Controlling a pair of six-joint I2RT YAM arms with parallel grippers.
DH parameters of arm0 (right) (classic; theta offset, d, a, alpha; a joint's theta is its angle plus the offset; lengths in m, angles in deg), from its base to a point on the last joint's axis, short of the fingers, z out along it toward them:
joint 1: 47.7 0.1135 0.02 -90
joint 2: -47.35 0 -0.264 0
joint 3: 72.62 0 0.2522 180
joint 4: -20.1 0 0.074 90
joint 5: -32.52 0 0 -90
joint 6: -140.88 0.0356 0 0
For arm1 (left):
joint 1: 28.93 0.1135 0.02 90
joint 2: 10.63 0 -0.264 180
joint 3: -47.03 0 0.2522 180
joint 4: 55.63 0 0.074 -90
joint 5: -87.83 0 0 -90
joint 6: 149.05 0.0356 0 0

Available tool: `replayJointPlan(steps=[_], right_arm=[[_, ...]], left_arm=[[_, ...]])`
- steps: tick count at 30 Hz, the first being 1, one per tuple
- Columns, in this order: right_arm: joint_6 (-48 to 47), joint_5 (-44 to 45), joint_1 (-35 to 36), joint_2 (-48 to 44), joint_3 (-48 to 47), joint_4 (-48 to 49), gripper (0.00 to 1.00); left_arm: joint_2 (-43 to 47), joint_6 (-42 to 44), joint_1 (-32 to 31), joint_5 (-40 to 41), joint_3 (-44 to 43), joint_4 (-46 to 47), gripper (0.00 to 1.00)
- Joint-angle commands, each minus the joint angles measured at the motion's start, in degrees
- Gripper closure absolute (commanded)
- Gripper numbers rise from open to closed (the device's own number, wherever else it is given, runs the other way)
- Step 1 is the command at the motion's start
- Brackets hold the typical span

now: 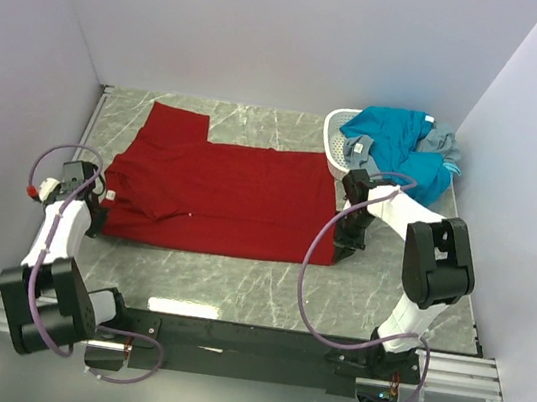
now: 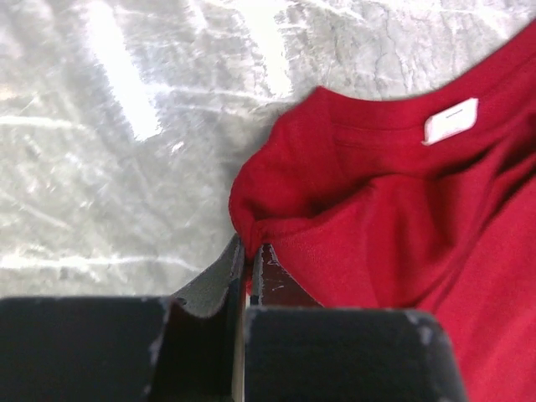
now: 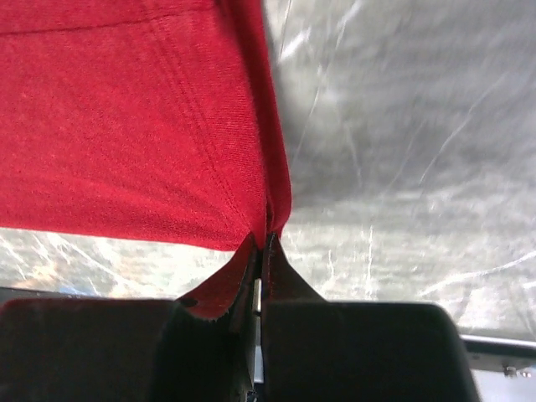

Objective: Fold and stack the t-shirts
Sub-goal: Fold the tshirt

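A dark red t-shirt (image 1: 214,193) lies spread across the marble table, its white neck label (image 1: 109,196) at the left end. My left gripper (image 1: 96,204) is shut on the shirt's cloth near the collar; the left wrist view shows red cloth (image 2: 368,218) pinched between the jaws and the label (image 2: 450,121) beyond. At the shirt's right near corner my right gripper (image 1: 347,235) is shut on the hem; in the right wrist view that red cloth (image 3: 126,126) lifts from the jaw tips. Teal-blue and grey t-shirts (image 1: 402,150) are heaped at the back right.
A small white perforated basket (image 1: 338,143) stands at the back right under the heap of shirts. Pale walls close in the table on three sides. Bare marble (image 1: 235,287) runs along the near edge between the two arm bases.
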Motion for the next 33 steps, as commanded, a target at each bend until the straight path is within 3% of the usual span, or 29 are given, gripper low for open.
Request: replayJointPlan(steps=[1,15,17,18,19,20,21,23,28,33], right_arm=[[0.88,2.58,0.95,-3.21,1.12,-4.61,1.00],[2.91,3.80,3.06,-6.99,4.46,-6.37,1.00],[2.91,4.51,3.15,-7.43,3.94,-6.90,0.94],[2.91,4.77,3.15,-7.60,3.41,-7.42,0.89],[2.91,5.29,3.15,-7.78,3.06,-7.69,0.74],[2.91,5.56,3.06,-8.22,2.27,-7.87,0.68],[2.91,6.00,3.15,-8.40,1.74,-8.39,0.63],[2.91,9.06,3.50,-8.66,0.43,-9.36,0.55],[2.21,11.63,3.94,-9.36,-4.15,-10.68,0.51],[2.64,7.15,3.94,-10.42,-5.29,-7.96,0.51]], left_arm=[[3.76,-2.77,0.71,2.32,-0.65,-4.43,0.99],[8.24,-7.87,0.63,0.84,-3.55,-13.75,0.99],[9.29,-8.66,0.63,0.04,-3.91,-15.86,0.88],[10.78,-8.92,0.71,-0.05,-4.78,-16.56,0.76],[11.66,-9.01,0.63,0.04,-5.40,-17.35,0.70],[12.28,-8.58,0.54,0.30,-6.10,-18.41,0.58],[13.51,-8.40,0.54,0.56,-7.24,-19.03,0.55],[14.48,-7.44,-0.16,1.00,-7.69,-18.77,0.52],[16.68,-7.87,-9.46,0.83,-5.67,-11.75,0.50],[7.82,-7.26,-20.01,-1.80,-3.38,-5.51,0.54]])
